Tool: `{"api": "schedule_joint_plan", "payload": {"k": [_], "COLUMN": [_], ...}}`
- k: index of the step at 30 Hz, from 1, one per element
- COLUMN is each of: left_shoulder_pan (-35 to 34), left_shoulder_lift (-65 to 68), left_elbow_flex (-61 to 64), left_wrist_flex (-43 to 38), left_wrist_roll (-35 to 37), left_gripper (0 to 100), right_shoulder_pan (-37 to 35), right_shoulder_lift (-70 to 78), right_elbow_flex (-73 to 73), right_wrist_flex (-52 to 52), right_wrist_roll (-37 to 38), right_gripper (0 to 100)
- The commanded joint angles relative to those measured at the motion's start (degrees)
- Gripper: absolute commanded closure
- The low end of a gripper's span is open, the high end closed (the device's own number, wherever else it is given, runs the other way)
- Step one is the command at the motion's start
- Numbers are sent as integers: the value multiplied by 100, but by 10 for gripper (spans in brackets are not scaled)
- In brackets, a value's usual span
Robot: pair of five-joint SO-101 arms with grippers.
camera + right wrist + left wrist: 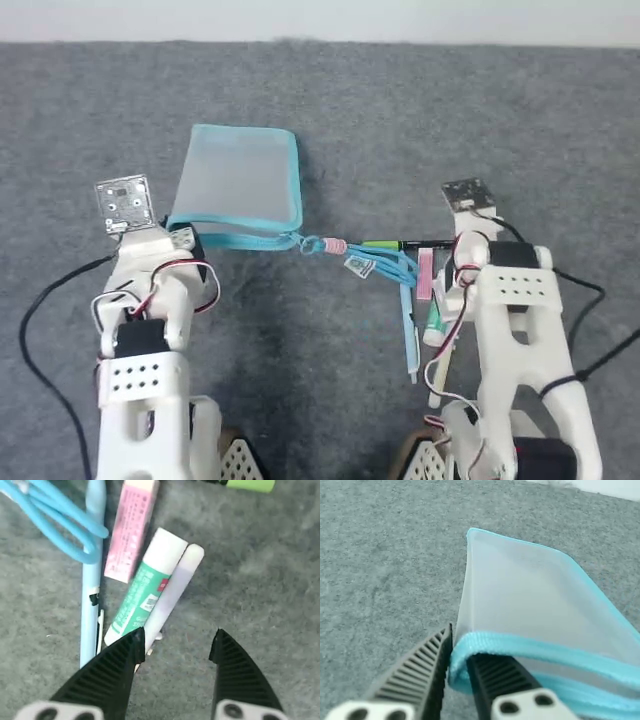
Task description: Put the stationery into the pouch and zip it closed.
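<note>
Left tool [458, 670] narrowly pinches the turquoise zip rim of the soft translucent mesh pouch [530, 600], which is partly lifted off the grey felt table [380, 555]. Right tool [178, 636] hangs wide above the green-and-white glue stick [142, 597], near a pale blue pen [90, 590]. Light, stiff and probably slippery, the stick wants gripping across its middle.

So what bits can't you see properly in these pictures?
- High view: the glue stick and the white pen lie partly under the right arm.
- Left wrist view: the pouch runs off the picture's edge, so its zip end is cut off.
- Right wrist view: the green marker is cut by the edge, so most of it is hidden.
- High view: the tag on the blue cord is too small to read.
</note>
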Motion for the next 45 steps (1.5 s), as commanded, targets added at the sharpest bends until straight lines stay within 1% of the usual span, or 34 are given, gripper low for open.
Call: {"api": "schedule_joint_plan", "payload": {"k": [1,4,9,11,15,17,19,23,29,32,33,36,38,41,45], "left_shoulder_pan": [-44,-44,-53,-53,-44,-44,-35,-35,-35,-35,-35,-35,-35,-35,-35], "left_shoulder_lift": [-26,-26,-26,-26,-26,-26,-26,-26,-26,-26,-26,-26,-26,-26,-26], "left_elbow_flex": [-154,-154,-154,-154,-154,-154,-154,-154,-127,-127,-119,-119,-119,-119,-127], "left_wrist_flex": [-229,-229,-220,-211,-211,-211,-211,-211,-211,-202,-202,-202,-202,-202,-202], "left_wrist_roll": [123,123,123,123,123,123,123,123,123,123,123,123,123,123,123], "left_gripper": [988,988,988,988,988,988,988,988,988,988,988,988,988,988,988], "right_shoulder_pan": [13,13,13,48,207,347,488,523,479,505,514,497,479,479,505], "right_shoulder_lift": [-13,84,1059,1411,1763,1771,1789,1974,2879,3240,3310,3363,3327,3116,2615], "right_elbow_flex": [167,431,352,211,-88,-237,-536,-1451,-3279,-3771,-3859,-3859,-3719,-3314,-2532], "right_wrist_flex": [-347,-655,-1095,-1182,-1200,-1182,-1156,-1042,-444,-418,-409,-268,-215,-251,-321], "right_wrist_roll": [-62,-62,-79,-114,-132,-132,-132,-79,-70,-70,-70,-62,35,158,167], "right_gripper": [801,801,809,857,996,983,994,992,991,984,967,869,835,855,857]}}
